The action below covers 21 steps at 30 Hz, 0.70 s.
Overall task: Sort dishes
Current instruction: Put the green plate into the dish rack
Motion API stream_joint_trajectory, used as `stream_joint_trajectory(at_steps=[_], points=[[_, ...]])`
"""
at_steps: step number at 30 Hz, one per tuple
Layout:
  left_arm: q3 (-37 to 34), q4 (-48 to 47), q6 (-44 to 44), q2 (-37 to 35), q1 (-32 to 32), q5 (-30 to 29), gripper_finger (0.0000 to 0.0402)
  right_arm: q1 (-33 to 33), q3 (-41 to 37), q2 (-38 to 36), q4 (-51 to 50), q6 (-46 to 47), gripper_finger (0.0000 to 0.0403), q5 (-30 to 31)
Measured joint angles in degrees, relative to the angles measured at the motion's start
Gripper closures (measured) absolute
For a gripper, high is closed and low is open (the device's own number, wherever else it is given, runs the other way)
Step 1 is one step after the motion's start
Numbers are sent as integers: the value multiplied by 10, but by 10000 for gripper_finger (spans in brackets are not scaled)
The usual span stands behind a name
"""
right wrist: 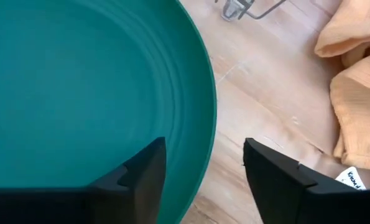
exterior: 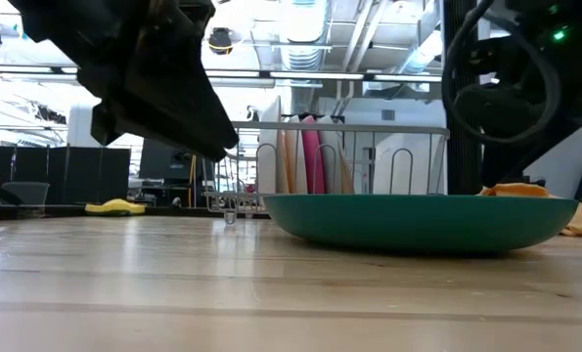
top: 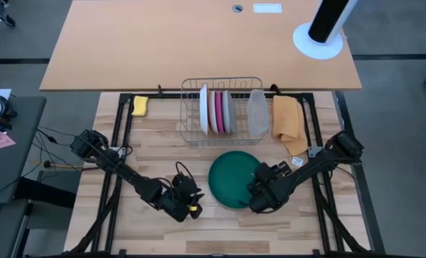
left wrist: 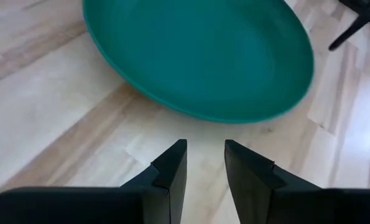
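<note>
Lying flat on the desk (top: 155, 240), lower centre of frame: dark green plate (top: 234, 179). Rack (top: 222, 111) above holds white, pink, grey plates upright. Right tool (top: 259, 198) released, fingers straddling the green rim. Left tool (top: 192, 208) nearly clenched, just left of plate, apart.

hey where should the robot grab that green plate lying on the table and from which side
Grip the green plate by its raised rim on the edge nearest the right gripper, one finger above and one below. It lies flat, so only the upturned lip offers purchase; that gripper's open jaws already straddle it.
</note>
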Motion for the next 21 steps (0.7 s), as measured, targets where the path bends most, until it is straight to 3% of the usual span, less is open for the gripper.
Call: stream_joint_trajectory(at_steps=[6, 17, 21], points=[[-3, -6, -3, 0, 2, -10, 287, 1, 0, 0, 11, -16, 150, -1], [-4, -8, -9, 0, 2, -38, 281, -6, -91, 0, 95, 4, 148, 18], [-4, -8, -8, 0, 2, -38, 281, -20, -115, 0, 160, -27, 150, 18]])
